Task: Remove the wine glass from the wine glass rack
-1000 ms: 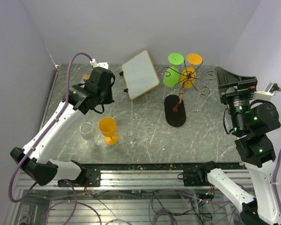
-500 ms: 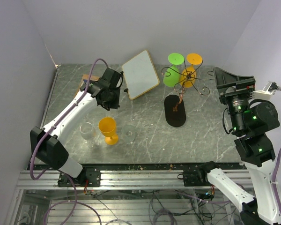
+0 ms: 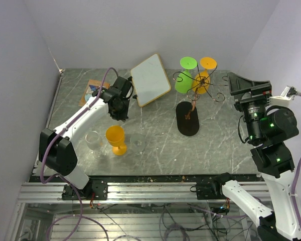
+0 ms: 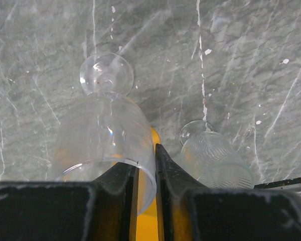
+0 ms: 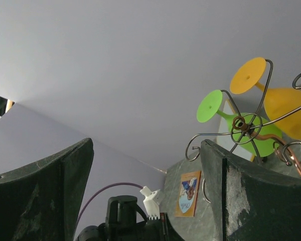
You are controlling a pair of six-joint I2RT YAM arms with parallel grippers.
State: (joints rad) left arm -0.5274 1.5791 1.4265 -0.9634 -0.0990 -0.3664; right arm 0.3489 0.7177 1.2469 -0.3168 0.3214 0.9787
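Hanging inverted on the curled wire rack (image 3: 195, 95), glossy plastic glasses (image 3: 183, 80).

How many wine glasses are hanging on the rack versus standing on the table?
2 hang upside down on the wine glass rack: a green glass and an orange glass. 3 stand on the table: clear glass, orange-yellow glass, clear glass.

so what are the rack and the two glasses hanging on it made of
The wine glass rack looks like thin copper-brown metal wire, slightly shiny, curled into spirals, on a flat matte black base. The green glass and the orange glass look like opaque coloured plastic, probably: solid, even colour, no see-through.
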